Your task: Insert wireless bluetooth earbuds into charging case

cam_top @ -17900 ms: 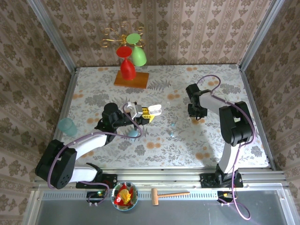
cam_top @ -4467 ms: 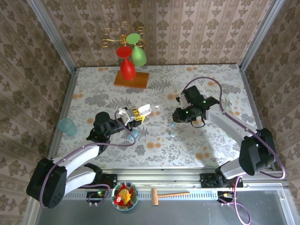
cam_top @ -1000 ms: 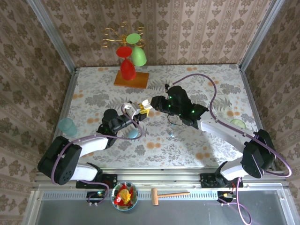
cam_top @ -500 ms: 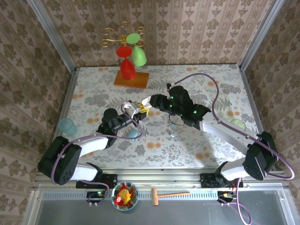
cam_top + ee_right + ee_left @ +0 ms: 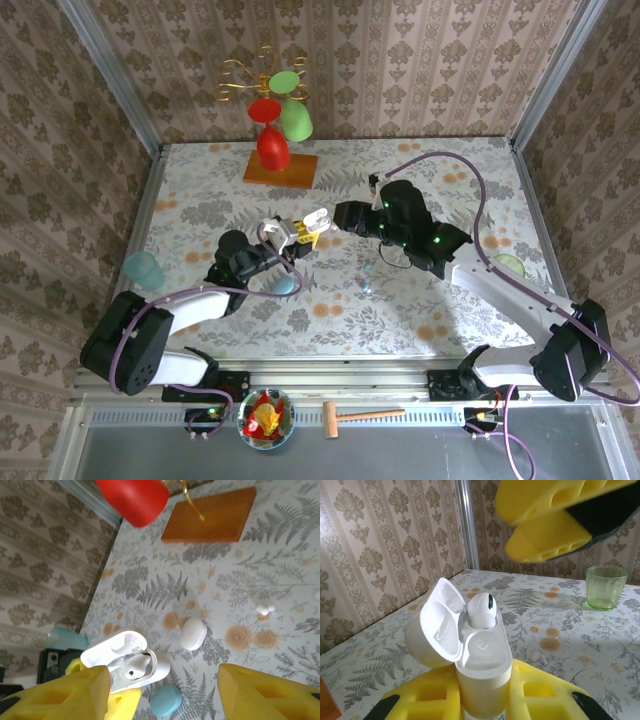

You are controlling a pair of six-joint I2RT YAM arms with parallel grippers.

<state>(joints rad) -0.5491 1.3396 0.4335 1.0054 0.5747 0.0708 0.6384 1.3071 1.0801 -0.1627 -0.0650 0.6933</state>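
My left gripper is shut on the base of an open white charging case, held upright with its lid swung to the left. One white earbud sits in the far slot; the near slot is empty. In the top view the case is at the tip of the left gripper. My right gripper hovers open just above and beside the case, with nothing between its yellow fingers. Another white earbud lies loose on the table. Two pale blue earbuds lie near the table's middle.
A closed white case and a closed light blue case lie on the table below the grippers. A wooden stand with red and green glasses is at the back. A teal cup stands left, a green cup right.
The right gripper has drawn back to the right, off the case, and a gap has opened between them. The left arm with the case has stayed still.
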